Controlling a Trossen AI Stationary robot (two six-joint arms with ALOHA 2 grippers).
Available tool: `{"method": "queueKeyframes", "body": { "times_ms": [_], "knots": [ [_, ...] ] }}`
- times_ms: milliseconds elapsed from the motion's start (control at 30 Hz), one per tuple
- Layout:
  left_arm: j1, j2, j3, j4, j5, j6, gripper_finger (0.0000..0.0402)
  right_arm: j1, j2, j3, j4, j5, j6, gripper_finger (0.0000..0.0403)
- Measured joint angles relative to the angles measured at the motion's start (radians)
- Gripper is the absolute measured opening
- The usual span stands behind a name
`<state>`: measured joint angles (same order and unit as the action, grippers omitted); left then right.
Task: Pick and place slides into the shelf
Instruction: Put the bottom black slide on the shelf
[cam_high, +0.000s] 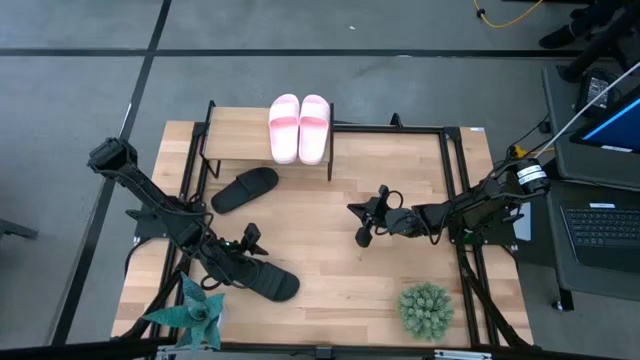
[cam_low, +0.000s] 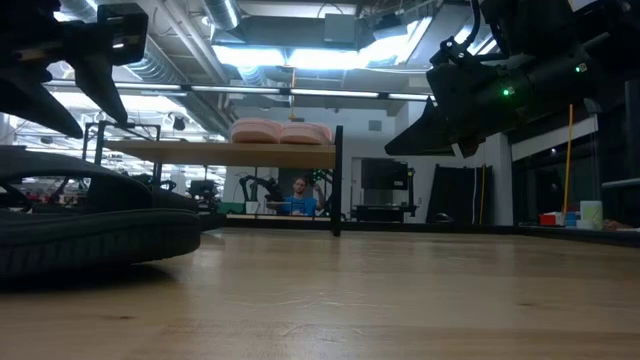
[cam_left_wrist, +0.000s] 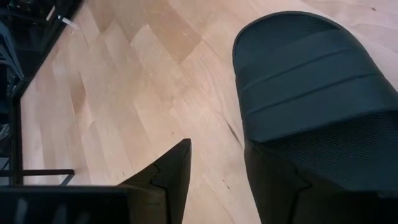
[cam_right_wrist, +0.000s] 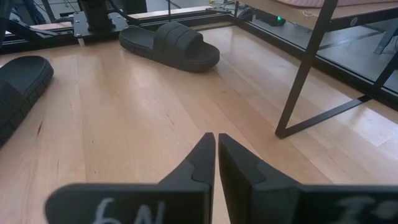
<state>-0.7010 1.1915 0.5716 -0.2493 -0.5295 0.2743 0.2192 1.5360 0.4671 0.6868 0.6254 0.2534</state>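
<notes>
Nearest the table's (cam_high: 330, 260) front edge, toward its left corner, the left tool (cam_high: 236, 257) sits at one black slide (cam_high: 268, 281); its fingers (cam_left_wrist: 171, 174) are spread, and both are above the slide, not touching it. Midway up the table, the right tool (cam_high: 364, 236) hangs with its fingers (cam_right_wrist: 202, 163) nearly closed and empty. Farther back on the left lies the other black slide (cam_high: 245, 189), just beside the shelf (cam_high: 235, 135). Farthest, the pink pair (cam_high: 299, 127) rests on the shelf's right end.
</notes>
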Motion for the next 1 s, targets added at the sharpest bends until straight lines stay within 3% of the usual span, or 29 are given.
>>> {"method": "queueKeyframes", "body": {
  "times_ms": [200, 433, 1000],
  "knots": [
    [-0.007, 0.0, 0.0, -0.01, 0.083, 0.052, 0.0143, 0.0, 0.0, 0.0, 0.0, 0.0, 0.0, 0.0023],
    [-0.079, 0.0, 0.0, -0.074, 0.072, 0.212, 0.0143, 0.0, 0.0, 0.0, 0.0, 0.0, 0.0, 0.0023],
    [-0.106, 0.0, 0.0, -0.075, 0.084, 0.147, 0.0143, 0.0, 0.0, 0.0, 0.0, 0.0, 0.03, 0.0023]
  ]
}}
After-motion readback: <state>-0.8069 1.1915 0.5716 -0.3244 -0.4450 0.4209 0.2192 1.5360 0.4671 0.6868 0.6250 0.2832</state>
